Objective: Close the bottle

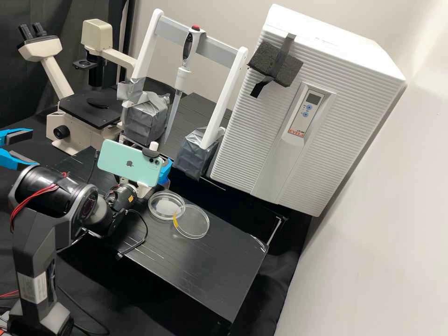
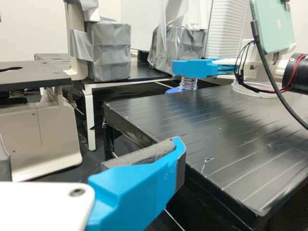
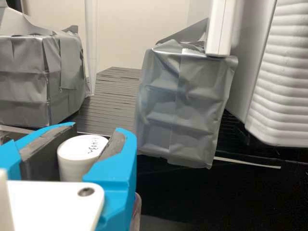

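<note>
My right gripper [image 3: 79, 156] is shut on a white bottle cap [image 3: 82, 149], which stands upright between its grey pads. From the left wrist view, the right gripper [image 2: 197, 67] sits directly over the threaded neck of a clear bottle [image 2: 188, 84] at the far edge of the black platform [image 2: 226, 130]. In the high view the right gripper [image 1: 163, 171] is partly hidden behind a mint-green phone [image 1: 130, 163] mounted on its wrist. My left gripper [image 1: 11, 147] is open at the far left, off the platform, with nothing in it; both of its fingers [image 2: 139, 185] show.
Two clear petri dishes [image 1: 165, 204] [image 1: 192, 222] lie on the platform near the right gripper. Behind stand a pipette [image 1: 179, 88] on a white frame with grey taped blocks [image 1: 144, 114], a microscope [image 1: 70, 102] and a large white ribbed appliance [image 1: 303, 107].
</note>
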`<state>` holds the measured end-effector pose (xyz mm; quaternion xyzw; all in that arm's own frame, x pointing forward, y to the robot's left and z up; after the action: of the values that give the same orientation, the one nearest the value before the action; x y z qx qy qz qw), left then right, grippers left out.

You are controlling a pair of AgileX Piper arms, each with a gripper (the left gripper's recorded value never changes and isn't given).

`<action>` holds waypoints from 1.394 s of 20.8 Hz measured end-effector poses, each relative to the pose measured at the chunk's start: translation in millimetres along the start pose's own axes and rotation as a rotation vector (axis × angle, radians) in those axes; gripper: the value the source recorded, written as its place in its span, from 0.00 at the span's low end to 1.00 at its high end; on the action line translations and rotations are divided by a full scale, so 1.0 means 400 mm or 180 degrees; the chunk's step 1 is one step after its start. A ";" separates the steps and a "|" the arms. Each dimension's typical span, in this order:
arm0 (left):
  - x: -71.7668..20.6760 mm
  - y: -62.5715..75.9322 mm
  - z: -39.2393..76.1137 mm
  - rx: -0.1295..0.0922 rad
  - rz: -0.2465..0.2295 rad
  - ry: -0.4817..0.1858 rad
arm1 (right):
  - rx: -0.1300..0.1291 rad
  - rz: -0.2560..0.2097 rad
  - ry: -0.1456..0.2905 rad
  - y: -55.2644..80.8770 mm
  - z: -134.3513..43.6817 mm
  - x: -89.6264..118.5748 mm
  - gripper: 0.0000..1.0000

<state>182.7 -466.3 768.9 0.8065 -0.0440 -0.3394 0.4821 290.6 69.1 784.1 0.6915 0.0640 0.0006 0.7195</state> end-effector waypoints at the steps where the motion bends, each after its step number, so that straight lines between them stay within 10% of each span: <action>1: 0.000 0.000 0.000 0.0000 0.0000 0.0000 | 0.0003 0.0003 -0.0004 0.000 0.000 0.000 0.00; 3: 0.000 0.000 0.000 0.0000 0.0000 0.0000 | 0.0003 0.0003 -0.0004 0.000 0.000 0.000 0.00; 4: 0.000 0.000 0.000 0.0000 0.0000 0.0000 | 0.0003 0.0003 -0.0004 0.000 0.000 0.000 1.00; 29: 0.002 0.000 0.002 0.0048 0.0012 0.0000 | 0.0014 0.0162 0.0162 0.017 -0.018 -0.051 1.00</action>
<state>182.9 -467.1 768.5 0.8100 -0.0480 -0.3382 0.4767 270.3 74.9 792.5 0.6942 0.0646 0.0363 0.7159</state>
